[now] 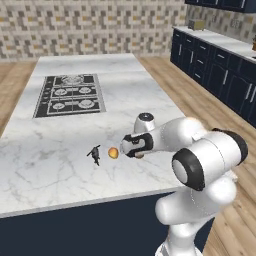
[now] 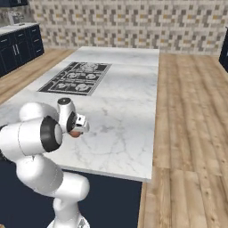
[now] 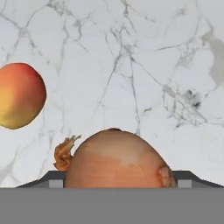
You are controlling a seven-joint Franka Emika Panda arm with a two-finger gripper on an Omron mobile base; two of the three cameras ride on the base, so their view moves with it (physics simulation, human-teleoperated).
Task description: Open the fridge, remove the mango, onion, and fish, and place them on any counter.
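**A:** What is on the counter [image 1: 60, 150] right now?

**B:** A wide white-grey marble island top with a black gas cooktop [image 1: 70, 95] set into its far end. On the bare marble near the front edge lie three small things in a row. In the left base view, the fish [image 1: 94, 154], dark and slender, is furthest left. Just beside it is the mango [image 1: 113, 153], a small orange-yellow ball. Next comes the onion [image 3: 118, 159], brown and papery, directly under the hand.

**A:** And the gripper?

**B:** The gripper [image 1: 131, 146] hangs low over the onion, fingers pointing down at the marble. The jaws stand wide. In the hand view the onion sits between the two dark fingertips [image 3: 50, 180], but I cannot tell whether they press on it or only straddle it.

**A:** How would the onion handle?

**B:** My guess is light and firm, so it should bear a squeeze. Its round shape and loose dry skin could let it roll or slip. The best hold looks like across its widest middle, away from the wispy root tuft at one end.

**A:** How far along is the job?

**B:** All three foods appear to be on the counter, so it looks nearly finished.
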